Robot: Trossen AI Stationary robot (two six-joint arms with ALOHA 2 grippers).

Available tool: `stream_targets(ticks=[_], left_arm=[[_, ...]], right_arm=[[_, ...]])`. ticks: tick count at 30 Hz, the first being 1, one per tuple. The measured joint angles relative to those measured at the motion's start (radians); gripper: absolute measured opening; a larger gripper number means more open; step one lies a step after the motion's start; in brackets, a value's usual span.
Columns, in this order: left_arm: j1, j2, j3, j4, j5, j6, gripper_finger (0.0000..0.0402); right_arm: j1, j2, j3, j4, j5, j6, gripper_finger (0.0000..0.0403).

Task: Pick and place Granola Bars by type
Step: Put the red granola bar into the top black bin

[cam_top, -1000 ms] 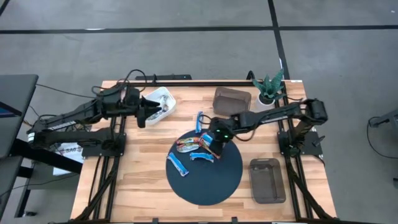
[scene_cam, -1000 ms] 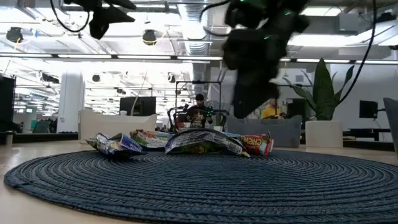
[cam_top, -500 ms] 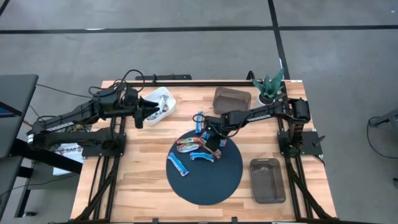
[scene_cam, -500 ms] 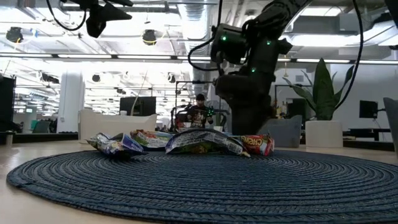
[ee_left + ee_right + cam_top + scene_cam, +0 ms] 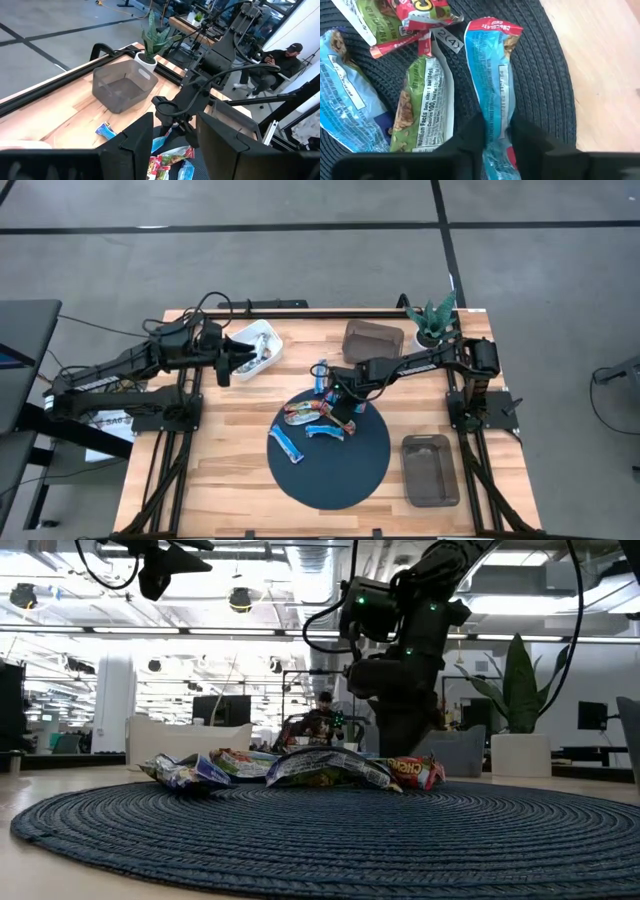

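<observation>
Start at the left side of the table. Your left gripper (image 5: 228, 366) hangs in the air just beside the white plastic bin (image 5: 256, 346), and its fingers (image 5: 135, 142) are spread with nothing between them. That white bin already has a few things lying in it (too small for you to tell what they are).

Now look at the round dark blue woven mat (image 5: 345, 470) in the middle. The granola bars (image 5: 310, 420) lie in a small heap at its far edge, some in blue foil and some in green, red and yellow foil. One more blue bar (image 5: 320, 373) lies on the bare wood just off the mat.

Your right gripper (image 5: 340, 402) is down at that heap. Its two dark fingers (image 5: 472, 137) sit on each side of a blue foil bar (image 5: 494, 85), pinching one end of it.

These bars look very light. The wrapper is thin, crinkly and likely slippery, so a hold on the very end may slide off. You would do better to pinch across the middle, where the bar inside feels firm.

On the right, the clear grey plastic tub (image 5: 373, 338) at the back looks empty. So does the second grey tub (image 5: 430, 470) at the front.
</observation>
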Motion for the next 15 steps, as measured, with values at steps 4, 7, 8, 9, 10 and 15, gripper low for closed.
stream_targets(ticks=[4, 7, 8, 9, 10, 15], left_arm=[[0.000, 0.000, 0.000, 0.000, -0.004, 0.001, 0.0141], [0.000, 0.000, 0.000, 0.000, -0.004, 0.002, 0.0141], [0.000, 0.000, 0.000, 0.000, -0.005, 0.003, 0.0141], [0.000, 0.000, 0.000, 0.000, -0.005, 0.003, 0.0141], [0.000, 0.000, 0.000, 0.000, -0.004, 0.003, 0.0141], [0.000, 0.000, 0.000, 0.000, -0.005, 0.003, 0.0141]], right_arm=[[-0.001, 0.000, 0.032, -0.025, -0.004, -0.006, 0.0040], [-0.007, 0.000, 0.090, -0.036, -0.004, -0.046, 0.0027], [-0.012, 0.000, 0.117, -0.055, -0.004, -0.060, 0.0025], [-0.017, 0.000, 0.145, -0.074, -0.003, -0.076, 0.0024], [-0.023, 0.000, 0.177, -0.095, 0.004, -0.092, 0.0024], [-0.070, 0.000, 0.341, -0.253, 0.127, -0.152, 0.0031]])
